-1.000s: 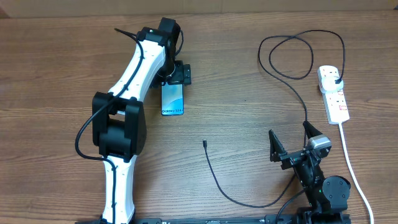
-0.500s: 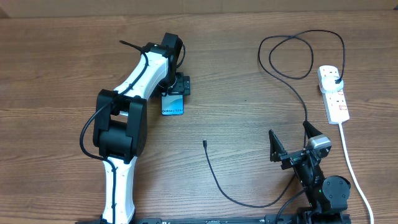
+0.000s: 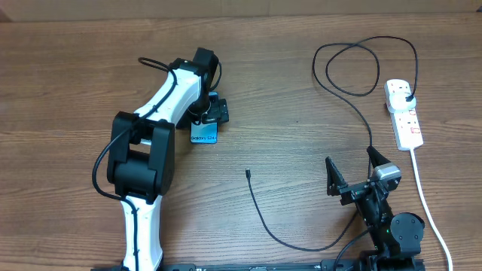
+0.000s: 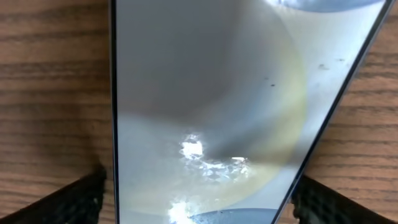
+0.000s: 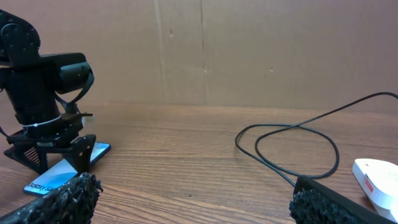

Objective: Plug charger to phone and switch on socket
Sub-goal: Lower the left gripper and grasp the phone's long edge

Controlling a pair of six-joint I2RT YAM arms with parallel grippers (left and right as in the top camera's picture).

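The phone (image 3: pixel 204 135) lies flat on the wooden table with its teal screen up, and it fills the left wrist view (image 4: pixel 217 93). My left gripper (image 3: pixel 206 114) is open around the phone's long edges, one finger on each side (image 4: pixel 202 199). The black charger cable's connector tip (image 3: pixel 248 174) lies loose at the table's middle. Its black plug (image 3: pixel 407 95) sits in the white socket strip (image 3: pixel 405 120) at the far right. My right gripper (image 3: pixel 352 172) is open and empty near the front edge, with nothing between its fingers (image 5: pixel 205 211).
The cable runs from its tip toward the front edge, passes my right arm and makes a loop (image 3: pixel 361 68) at the back right. The socket's thick white cord (image 3: pixel 425 196) trails toward the front right. A cardboard wall (image 5: pixel 249 50) stands behind the table.
My left gripper has slid the phone toward the front and a little to the left. The right arm, cable and socket have not moved.
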